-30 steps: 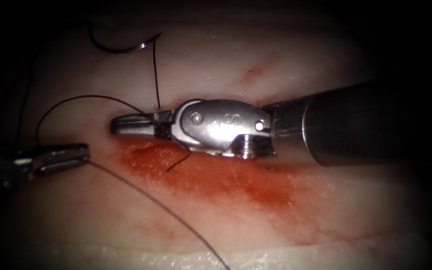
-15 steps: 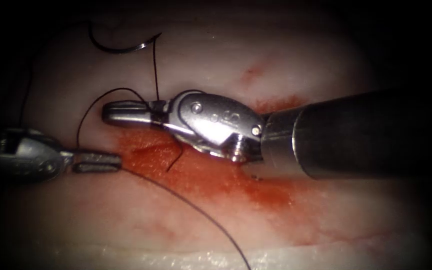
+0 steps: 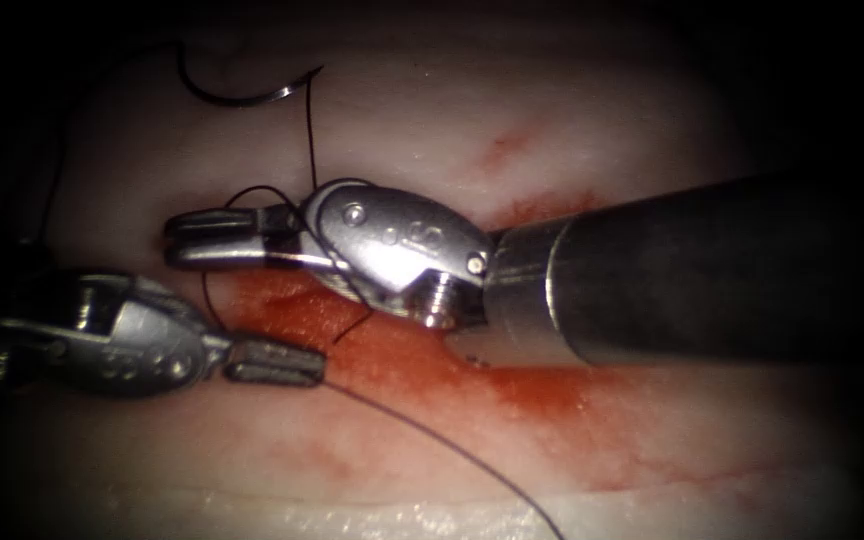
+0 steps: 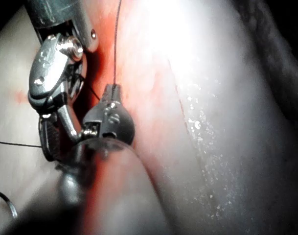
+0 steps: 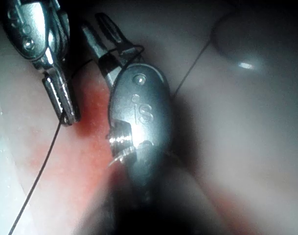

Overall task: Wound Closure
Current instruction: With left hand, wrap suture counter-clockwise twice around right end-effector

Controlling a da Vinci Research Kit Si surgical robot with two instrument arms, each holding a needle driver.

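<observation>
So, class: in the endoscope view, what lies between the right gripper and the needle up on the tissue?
A strand of thread runs down from the needle, which lies free on the tissue, to the right gripper; otherwise bare tissue.

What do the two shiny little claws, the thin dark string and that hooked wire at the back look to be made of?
The left arm's tool, shut on the thread, and the right arm's tool, jaws slightly parted with thread looped around it, look like polished metal: bright glints, a screw head. The thread looks like a fine dark filament, fibre or plastic. The curved needle, lying free on the tissue, looks like dark steel wire.
</observation>
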